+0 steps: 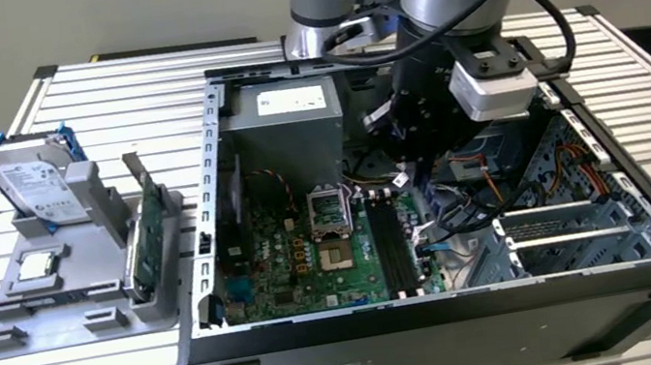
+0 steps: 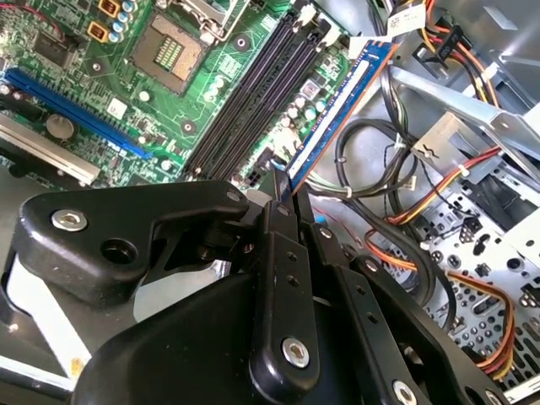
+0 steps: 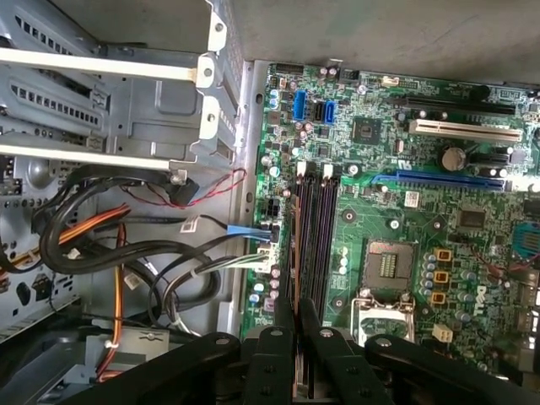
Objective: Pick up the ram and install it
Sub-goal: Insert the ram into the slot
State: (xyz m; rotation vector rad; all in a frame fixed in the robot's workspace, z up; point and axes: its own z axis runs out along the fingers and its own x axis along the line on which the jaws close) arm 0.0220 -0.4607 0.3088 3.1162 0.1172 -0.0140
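Note:
My gripper (image 2: 283,192) is shut on the ram (image 2: 337,110), a thin stick seen edge-on with a row of chips on its blue-tinted face. Inside the open computer case (image 1: 218,248), the ram (image 3: 293,261) hangs lengthwise over the motherboard, along the outer side of the black memory slots (image 3: 316,228). Whether it touches a slot, I cannot tell. In the first wrist view, my gripper (image 3: 295,310) has black fingers (image 3: 274,337) closed on the stick's end. In the exterior view, the arm reaches down into the case above the slots (image 1: 391,250).
Bundled cables (image 1: 462,215) and a metal drive cage (image 1: 567,223) crowd the space beside the slots. The open processor socket (image 1: 325,222) lies on the slots' other side. A grey tray (image 1: 10,340) at the exterior view's left holds a hard drive (image 1: 38,184) and a green expansion card (image 1: 145,240).

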